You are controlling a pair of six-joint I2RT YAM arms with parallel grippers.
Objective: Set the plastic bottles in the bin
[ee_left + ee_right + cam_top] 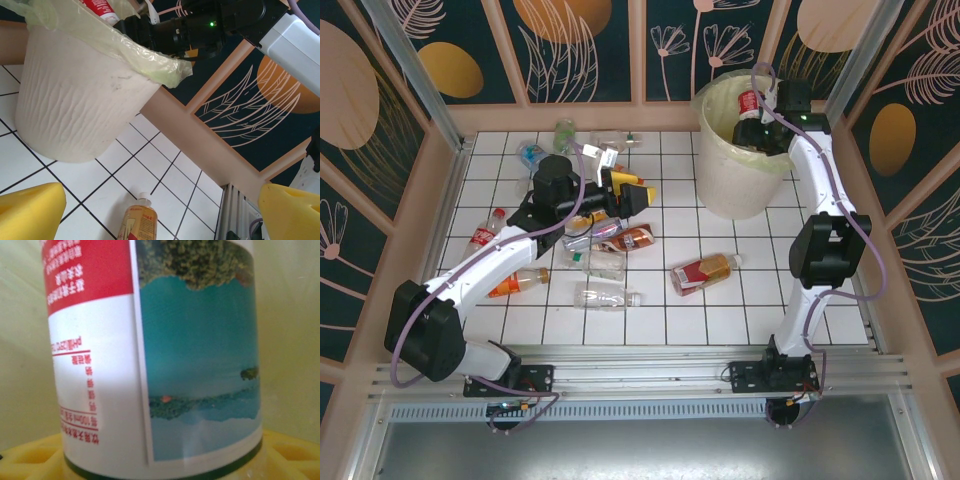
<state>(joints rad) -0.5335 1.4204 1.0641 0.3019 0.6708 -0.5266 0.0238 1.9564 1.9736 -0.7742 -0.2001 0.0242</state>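
Observation:
The cream bin [735, 175] with its pale green liner stands at the back right. My right gripper [767, 112] hangs over its mouth, shut on a red-labelled plastic bottle [750, 103]. That bottle [150, 355] looms up close between yellow fingers [30, 457] in the right wrist view. Several more plastic bottles lie on the tiles, among them an orange one [705, 272], a clear one [605, 297] and a red-labelled one [486, 230]. My left gripper [632, 195] is open above the middle of the pile, with nothing between its fingers. In the left wrist view my left gripper [161, 197] faces the bin [75, 100], and an orange bottle [140, 220] lies below.
The white tiled table [770, 310] is fenced by a wooden rim [620, 117] and patterned panels. More bottles [565, 133] lie along the back edge. The right arm [830, 240] rises along the right side, and its wrist [200, 25] sits at the bin's lip.

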